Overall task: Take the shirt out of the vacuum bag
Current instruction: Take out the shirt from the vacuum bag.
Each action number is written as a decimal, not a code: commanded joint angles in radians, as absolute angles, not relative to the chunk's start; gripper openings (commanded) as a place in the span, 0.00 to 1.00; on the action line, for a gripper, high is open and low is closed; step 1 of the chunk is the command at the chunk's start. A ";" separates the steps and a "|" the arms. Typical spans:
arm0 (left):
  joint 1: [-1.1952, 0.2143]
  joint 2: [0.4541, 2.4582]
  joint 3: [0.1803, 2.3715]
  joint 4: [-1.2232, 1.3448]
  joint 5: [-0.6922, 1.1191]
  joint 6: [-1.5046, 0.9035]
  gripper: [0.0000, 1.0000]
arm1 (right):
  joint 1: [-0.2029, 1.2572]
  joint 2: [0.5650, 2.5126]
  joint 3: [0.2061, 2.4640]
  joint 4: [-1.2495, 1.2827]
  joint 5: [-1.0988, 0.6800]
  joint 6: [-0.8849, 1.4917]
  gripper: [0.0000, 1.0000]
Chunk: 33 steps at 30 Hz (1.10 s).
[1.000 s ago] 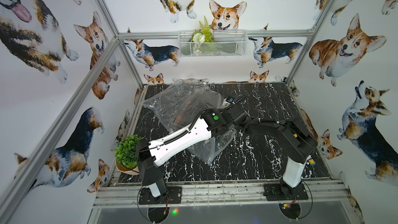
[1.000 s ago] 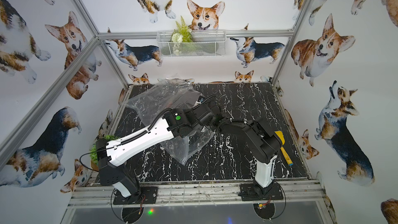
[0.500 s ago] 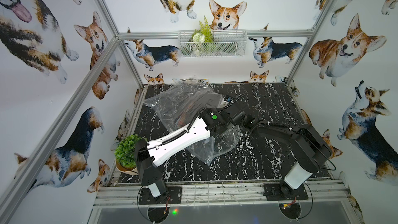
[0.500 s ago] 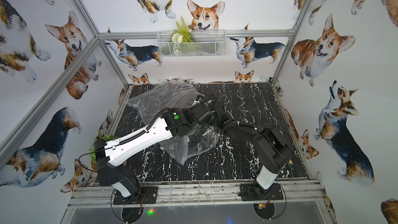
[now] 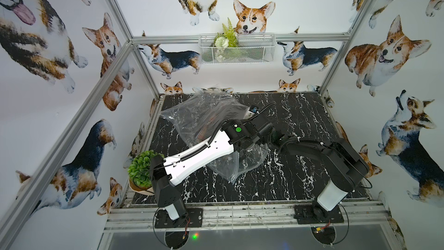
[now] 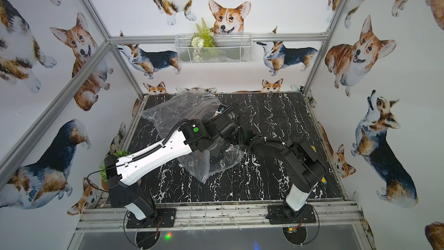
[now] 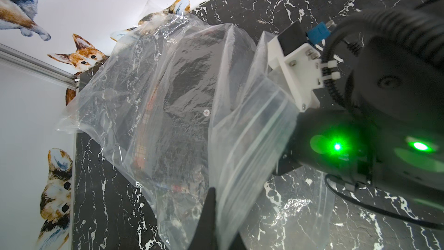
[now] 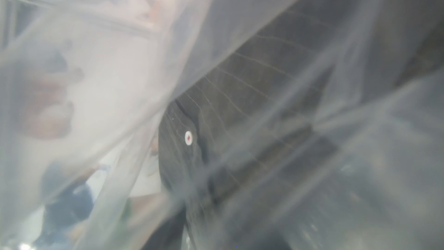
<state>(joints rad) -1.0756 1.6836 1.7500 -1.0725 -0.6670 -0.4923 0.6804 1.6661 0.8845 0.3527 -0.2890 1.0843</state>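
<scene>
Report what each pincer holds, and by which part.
Left pincer pinches the vacuum bag at its zip-seal mouth edge. Right pincer is hidden by the plastic; whether it holds the shirt cannot be told.

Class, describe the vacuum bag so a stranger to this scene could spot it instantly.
Start at the black marble table. Across its left half, toward the back, sprawls the vacuum bag. It alone is clear, crinkled plastic, with a dark shirt inside.

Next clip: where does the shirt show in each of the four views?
In a top view: shirt, dark, in the raised far end of the vacuum bag.
In a top view: same spot.
Left wrist: mid-picture, behind plastic.
Right wrist: close up, dark striped cloth.
Shared landmark: that bag around it; both wrist views show a small white dot.
</scene>
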 commanded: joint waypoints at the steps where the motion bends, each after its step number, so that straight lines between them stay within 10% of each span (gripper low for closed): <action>1: -1.070 1.685 1.759 -1.093 -0.669 -0.499 0.00 | 0.683 1.628 0.843 0.355 -0.296 1.067 0.48; 33: -1.055 1.666 1.724 -1.093 -0.656 -0.500 0.00 | 0.663 1.749 0.970 0.310 -0.296 1.043 0.46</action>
<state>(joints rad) -1.0576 1.6714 1.7237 -1.0767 -0.6518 -0.4892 0.6613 1.7443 0.9379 0.3012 -0.2970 1.0355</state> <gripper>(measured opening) 0.053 0.472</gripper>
